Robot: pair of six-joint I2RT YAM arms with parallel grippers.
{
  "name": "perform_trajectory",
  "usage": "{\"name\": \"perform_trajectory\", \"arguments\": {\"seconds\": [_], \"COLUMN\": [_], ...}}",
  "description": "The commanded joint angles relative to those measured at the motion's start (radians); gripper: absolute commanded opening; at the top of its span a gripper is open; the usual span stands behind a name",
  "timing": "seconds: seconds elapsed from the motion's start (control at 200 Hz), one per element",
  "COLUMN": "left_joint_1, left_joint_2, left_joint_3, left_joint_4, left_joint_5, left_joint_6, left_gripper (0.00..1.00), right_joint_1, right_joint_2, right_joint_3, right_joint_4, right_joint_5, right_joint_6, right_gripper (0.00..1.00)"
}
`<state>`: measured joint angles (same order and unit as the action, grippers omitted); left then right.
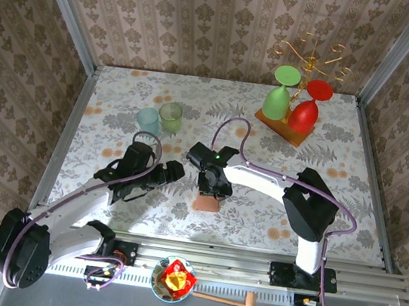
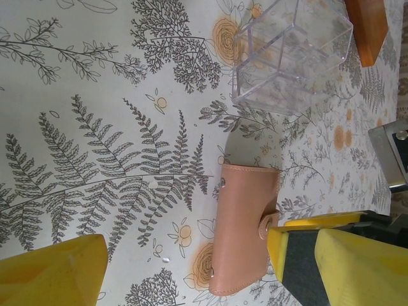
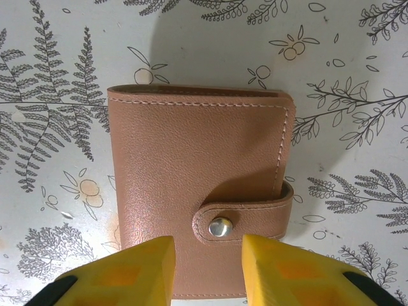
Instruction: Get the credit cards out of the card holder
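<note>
The card holder (image 3: 197,172) lies flat on the fern-print table, a salmon-brown wallet folded shut with its strap snapped down. The credit cards are hidden. My right gripper (image 3: 207,258) hangs just over the holder's near edge, its yellow fingers (image 3: 127,274) partly apart on either side of the snap button, with nothing pinched between them. In the top view it (image 1: 212,183) sits right above the holder (image 1: 207,202). My left gripper (image 2: 189,255) stands wide open low over the table; the holder (image 2: 245,229) lies beside its right finger (image 2: 344,268). In the top view the left gripper (image 1: 172,171) is left of the holder.
A clear plastic box (image 2: 293,51) stands beyond the holder. A wooden stand (image 1: 283,127) with a green and a red glass is at the back right. Two pale cups (image 1: 160,118) stand at the back left. A bowl (image 1: 174,279) and a wooden mallet (image 1: 228,302) lie beyond the near rail.
</note>
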<state>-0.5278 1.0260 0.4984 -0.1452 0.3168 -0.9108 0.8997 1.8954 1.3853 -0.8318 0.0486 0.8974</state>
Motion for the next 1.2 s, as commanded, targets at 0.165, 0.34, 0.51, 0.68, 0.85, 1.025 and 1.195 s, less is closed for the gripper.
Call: {"name": "perform_trajectory", "arguments": {"seconds": [0.165, 0.34, 0.51, 0.68, 0.85, 1.025, 1.195], "left_joint_1": [0.029, 0.044, 0.050, 0.048, 0.045, 0.022, -0.024], "left_joint_2": [0.006, 0.008, 0.006, 0.024, 0.042, 0.066, 0.106], "left_joint_3": [-0.016, -0.017, -0.026, -0.013, 0.006, 0.006, 0.007], "left_joint_4": [0.018, 0.006, 0.017, 0.013, -0.004, 0.041, 0.093], "left_joint_5": [0.028, 0.038, 0.036, 0.043, 0.066, 0.084, 0.080], "left_joint_6": [0.033, 0.046, 0.035, 0.047, 0.066, 0.043, -0.005], "left_gripper": [0.86, 0.86, 0.86, 0.86, 0.86, 0.86, 0.85], "right_joint_1": [0.003, 0.001, -0.004, -0.008, -0.019, -0.033, -0.047], "right_joint_2": [0.076, 0.115, 0.119, 0.117, 0.114, 0.089, 0.059], "right_joint_3": [0.049, 0.050, 0.033, 0.014, 0.001, -0.039, -0.084], "right_joint_4": [-0.040, -0.031, -0.019, 0.001, 0.019, 0.085, 0.142], "right_joint_5": [0.023, 0.007, 0.002, -0.012, -0.020, -0.065, -0.103], "right_joint_6": [0.004, -0.003, -0.009, -0.008, -0.020, -0.022, -0.024], "right_gripper": [0.34, 0.33, 0.32, 0.27, 0.23, 0.18, 0.15]}}
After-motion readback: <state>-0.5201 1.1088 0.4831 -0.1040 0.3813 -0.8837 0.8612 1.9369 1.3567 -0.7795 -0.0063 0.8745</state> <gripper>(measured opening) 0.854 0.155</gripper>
